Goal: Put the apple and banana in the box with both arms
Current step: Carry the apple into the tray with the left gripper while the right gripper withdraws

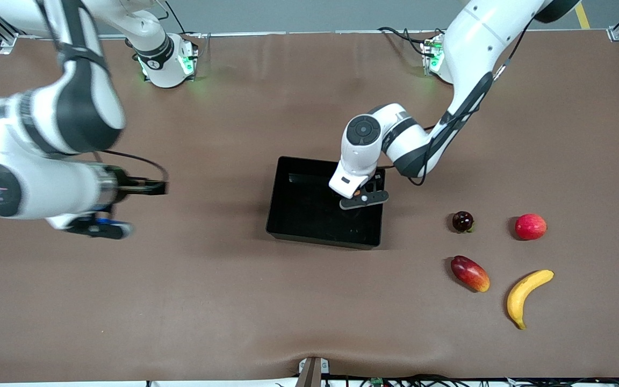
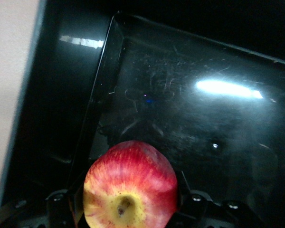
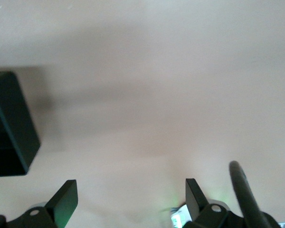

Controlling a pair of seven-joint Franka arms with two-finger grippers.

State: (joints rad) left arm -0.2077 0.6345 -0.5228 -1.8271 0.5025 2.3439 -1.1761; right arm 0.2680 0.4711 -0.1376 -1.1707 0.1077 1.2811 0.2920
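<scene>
My left gripper is shut on the apple, red with yellow streaks and a stem dimple, and holds it over the black box, near the wall toward the left arm's end. The left wrist view shows the box's glossy floor just below the apple. In the front view only a sliver of the apple shows. The yellow banana lies on the table toward the left arm's end, nearer to the front camera than the box. My right gripper is open and empty over bare table toward the right arm's end.
A smooth pinkish-red round fruit, a dark plum-like fruit and a red-orange mango-like fruit lie by the banana. A corner of the box shows in the right wrist view. The table top is smooth and brown.
</scene>
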